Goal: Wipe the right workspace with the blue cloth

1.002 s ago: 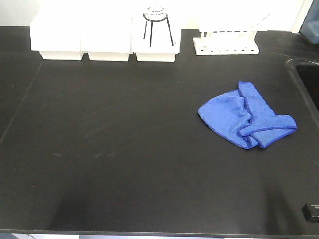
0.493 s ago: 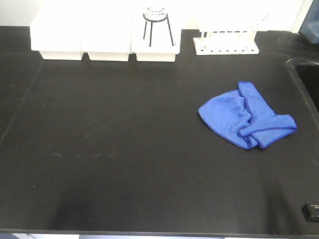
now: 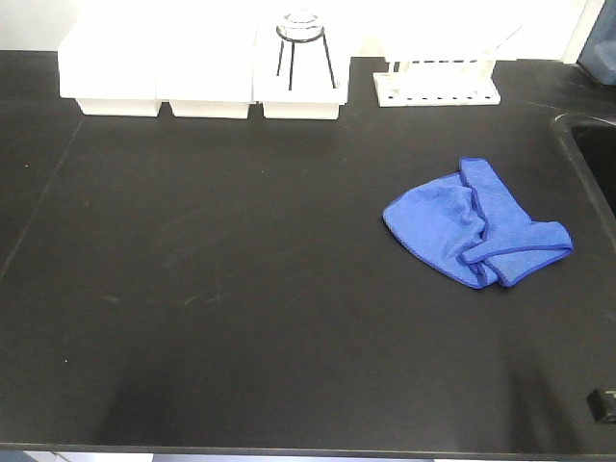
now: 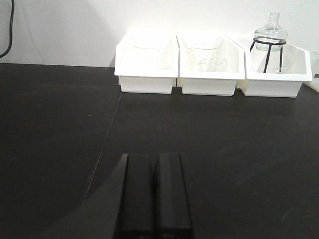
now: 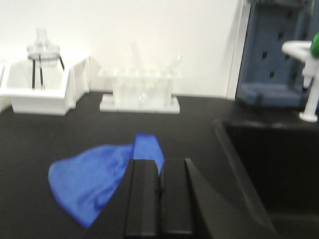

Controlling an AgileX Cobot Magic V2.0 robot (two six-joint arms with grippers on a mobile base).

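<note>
The right gripper (image 5: 159, 168) is seen closed on nothing, with the cloth (image 5: 92, 181) lying crumpled on the bench (image 5: 40, 129) just ahead at about 10 o'clock and the sink (image 5: 264, 164) at 2 o'clock. The left gripper (image 4: 154, 160) is likewise closed and empty, with the bins (image 4: 209, 64) at 12 o'clock. Nothing of the task is judged done: the cloth is not yet grasped, and the grasp and all wiping of the right side are left.
</note>
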